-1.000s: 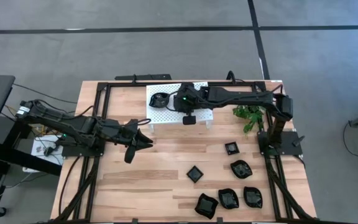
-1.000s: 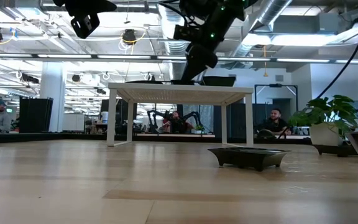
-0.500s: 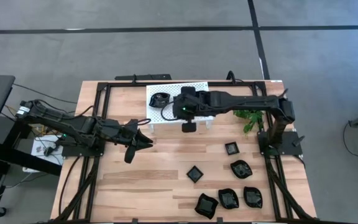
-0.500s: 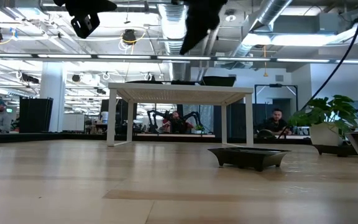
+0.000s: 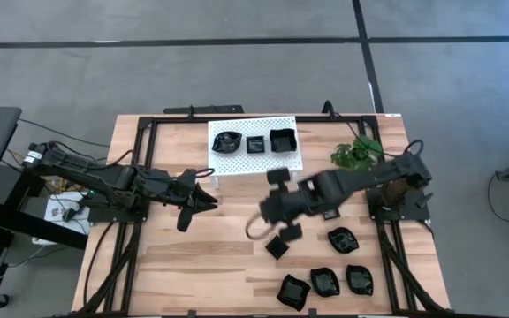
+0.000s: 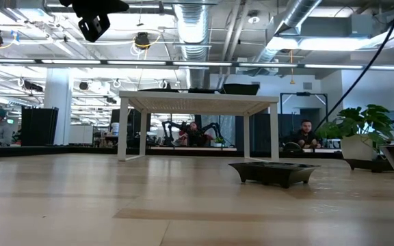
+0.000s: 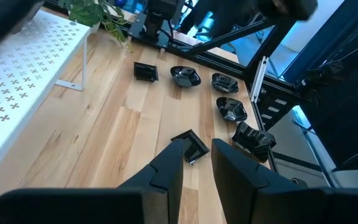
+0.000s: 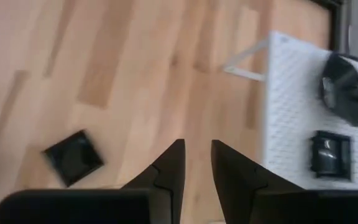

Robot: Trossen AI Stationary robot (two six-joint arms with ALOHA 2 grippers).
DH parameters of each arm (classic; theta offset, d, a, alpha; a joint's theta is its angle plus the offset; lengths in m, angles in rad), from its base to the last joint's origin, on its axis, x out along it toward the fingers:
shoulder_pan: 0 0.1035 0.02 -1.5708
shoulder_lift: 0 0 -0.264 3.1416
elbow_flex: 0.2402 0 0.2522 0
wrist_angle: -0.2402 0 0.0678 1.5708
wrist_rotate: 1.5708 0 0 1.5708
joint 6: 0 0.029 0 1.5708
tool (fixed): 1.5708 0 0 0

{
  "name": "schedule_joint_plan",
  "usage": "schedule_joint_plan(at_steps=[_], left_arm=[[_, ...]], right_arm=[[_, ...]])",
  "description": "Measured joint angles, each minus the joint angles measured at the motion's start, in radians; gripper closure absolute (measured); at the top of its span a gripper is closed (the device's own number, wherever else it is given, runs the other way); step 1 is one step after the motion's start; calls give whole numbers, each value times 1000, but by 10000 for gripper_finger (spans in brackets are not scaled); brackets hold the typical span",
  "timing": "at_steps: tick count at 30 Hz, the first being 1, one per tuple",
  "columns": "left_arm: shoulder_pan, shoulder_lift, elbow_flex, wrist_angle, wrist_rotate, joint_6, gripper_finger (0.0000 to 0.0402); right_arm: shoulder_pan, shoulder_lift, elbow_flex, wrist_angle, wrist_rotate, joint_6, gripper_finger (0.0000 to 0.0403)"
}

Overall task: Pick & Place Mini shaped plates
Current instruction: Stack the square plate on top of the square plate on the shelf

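Three black mini plates sit on the white perforated rack (image 5: 253, 155): a wavy one (image 5: 228, 141), a small square one (image 5: 255, 144) and a larger square one (image 5: 282, 140). Several more lie on the table's near right part, among them a square one (image 5: 277, 247) and wavy ones (image 5: 341, 239) (image 5: 325, 281) (image 5: 293, 290). My right gripper (image 5: 270, 228) hovers open above the table, just beside the square plate (image 8: 73, 158). My left gripper (image 5: 203, 200) waits open, raised over the table's left middle, and touches nothing.
The green plant (image 5: 353, 157) stands right of the rack near the right arm's base. The rack stands on thin legs (image 6: 142, 130) at the far middle. Bare wood lies between the left gripper and the plates. People sit in the room beyond the table.
My right gripper has drawn back from over the rack toward the table's near edge and now hangs above the table's middle beside a square plate. The rack's three plates stand uncovered. In the low view the right arm has risen out of the picture.
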Motion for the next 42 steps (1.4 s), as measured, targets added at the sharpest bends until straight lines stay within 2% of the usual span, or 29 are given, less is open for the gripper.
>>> schedule_joint_plan(at_steps=[7, 11, 13, 16, 19, 23, 25, 28, 34, 42], left_arm=[[0, 0, 0, 0, 0, 56, 317], [0, 0, 0, 0, 0, 63, 317], [-1, 0, 0, 0, 0, 66, 317], [-15, 0, 0, -1, 0, 111, 317], [-46, 0, 0, -1, 0, 155, 317], [-81, 0, 0, -1, -27, 161, 317], [-94, 0, -5, 1, -37, 161, 317], [-103, 0, -26, 3, -42, 161, 317], [-103, 0, -84, 12, -53, 157, 317], [-103, 0, -88, 57, -52, 150, 317]], right_arm=[[62, -93, -361, 225, -3, 80, 330], [103, -198, -543, 316, 7, 210, 330], [127, -270, -630, 397, 49, 244, 330], [151, -397, -797, 653, 96, 220, 330], [140, -488, -1007, 1053, 76, 121, 330], [109, -518, -1210, 1496, 47, 73, 330], [95, -503, -1247, 1619, 48, 94, 330], [82, -471, -1249, 1609, 45, 128, 330], [97, -352, -1160, 1534, -7, 147, 330], [138, -225, -932, 1206, -77, 146, 304]])
